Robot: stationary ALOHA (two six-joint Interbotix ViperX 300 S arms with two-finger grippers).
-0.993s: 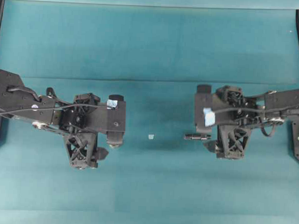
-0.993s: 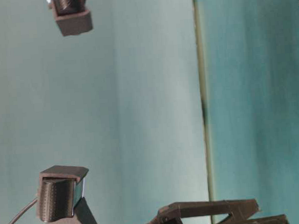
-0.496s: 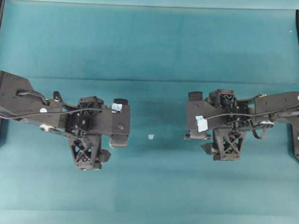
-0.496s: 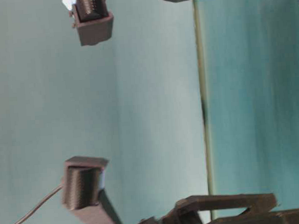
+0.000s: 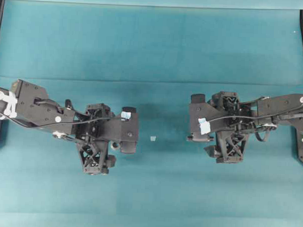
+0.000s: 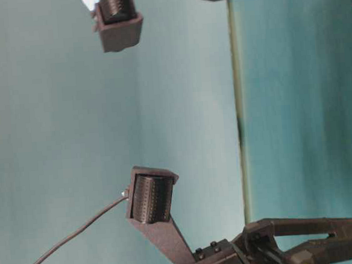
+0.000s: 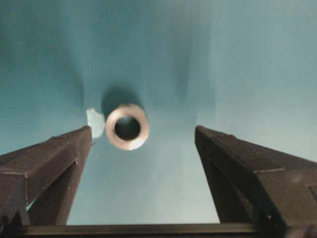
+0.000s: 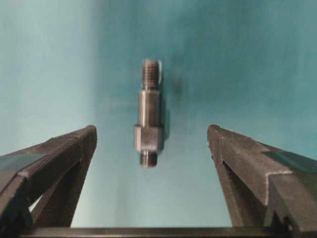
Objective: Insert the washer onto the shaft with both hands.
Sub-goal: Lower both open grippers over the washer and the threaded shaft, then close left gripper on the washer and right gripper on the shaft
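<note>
While the teal cloth table (image 5: 153, 49) carries the washer (image 7: 127, 126) and the shaft (image 8: 147, 119), the left gripper (image 7: 141, 148) and right gripper (image 8: 151, 148) hang above them, fingers wide apart.

Overhead: washer partly hidden under left gripper (image 5: 127, 130); shaft (image 5: 192, 138) mostly covered by right gripper (image 5: 196, 118), only a stub shows. Wrist views: fingers (image 7: 47, 163) cut off at bottom edge. Table-level: shaft clipped at top-right corner, blurry.

Left gripper (image 7: 141, 144) and right gripper (image 8: 151, 144), jaws spread wide and empty, both pointed down, well apart.
</note>
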